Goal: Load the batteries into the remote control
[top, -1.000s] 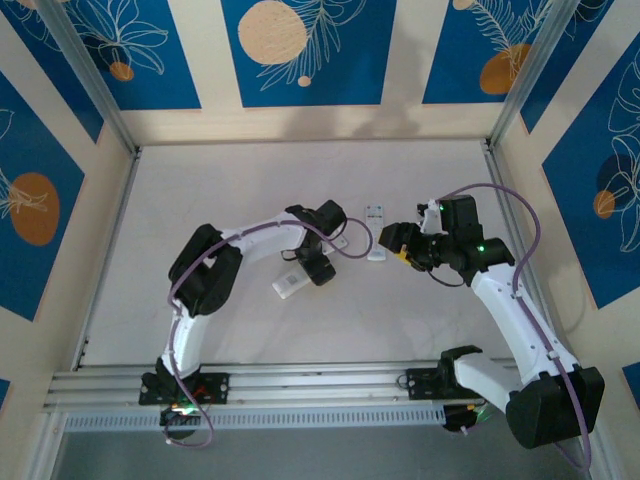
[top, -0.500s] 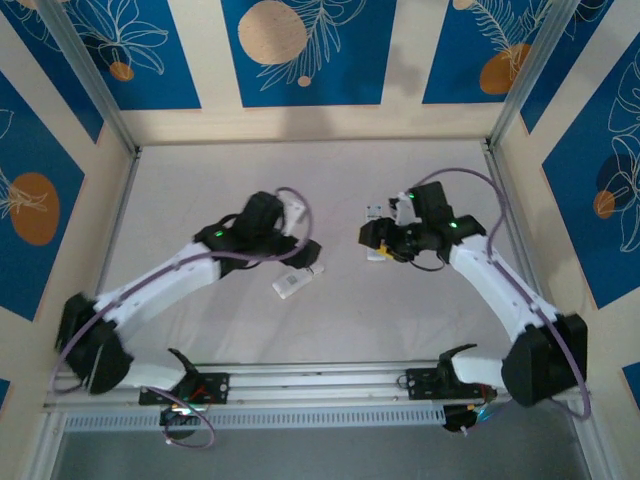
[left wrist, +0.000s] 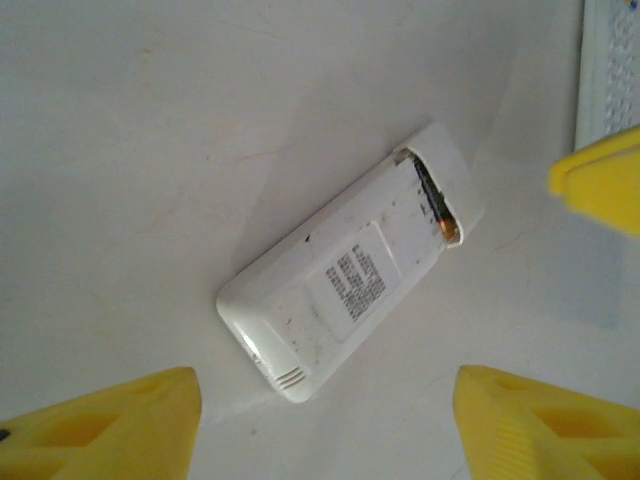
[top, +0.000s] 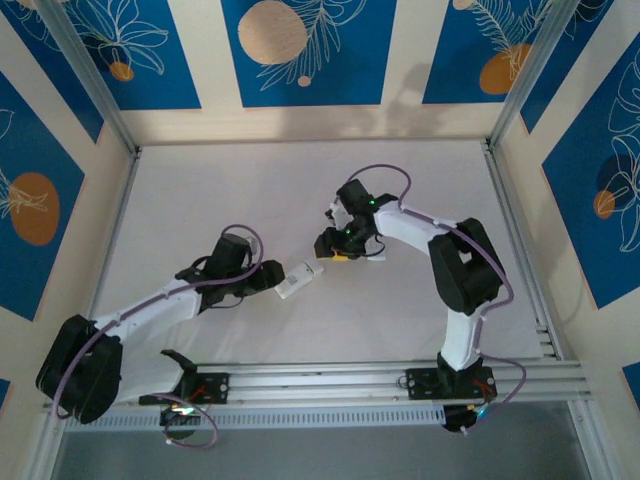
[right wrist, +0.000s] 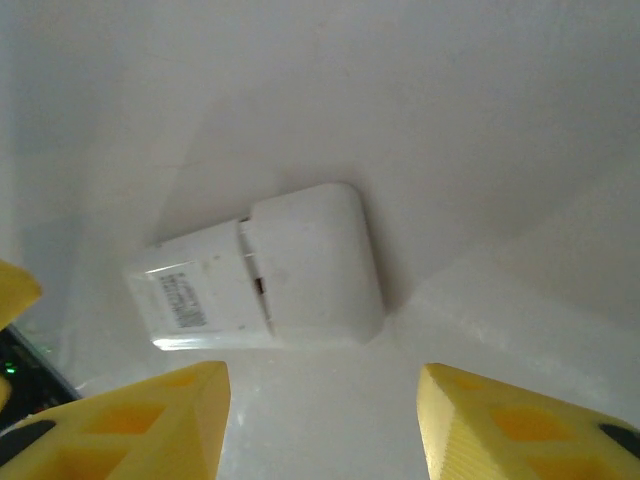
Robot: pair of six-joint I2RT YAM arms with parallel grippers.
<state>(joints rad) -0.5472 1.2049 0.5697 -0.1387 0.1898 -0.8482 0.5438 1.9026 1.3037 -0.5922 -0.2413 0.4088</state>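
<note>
left claw (left wrist: 325, 400), right claw (right wrist: 320, 385): spread, empty
remote control (left wrist: 350, 265) diagonal ahead of left; battery (left wrist: 437, 205) end toward right

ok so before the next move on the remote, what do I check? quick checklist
1. Remote lying flat on the table, back side up: ok.
2. Left gripper open and empty: ok.
3. Right gripper open and empty: ok.
4. Cover seated flush: not ok. The left wrist view shows a gap along its edge with a cell exposed.
5. All cells loaded: cannot tell, one is visible.
6. Clearance between the two grippers: cannot tell. They face each other closely across the remote.
</note>
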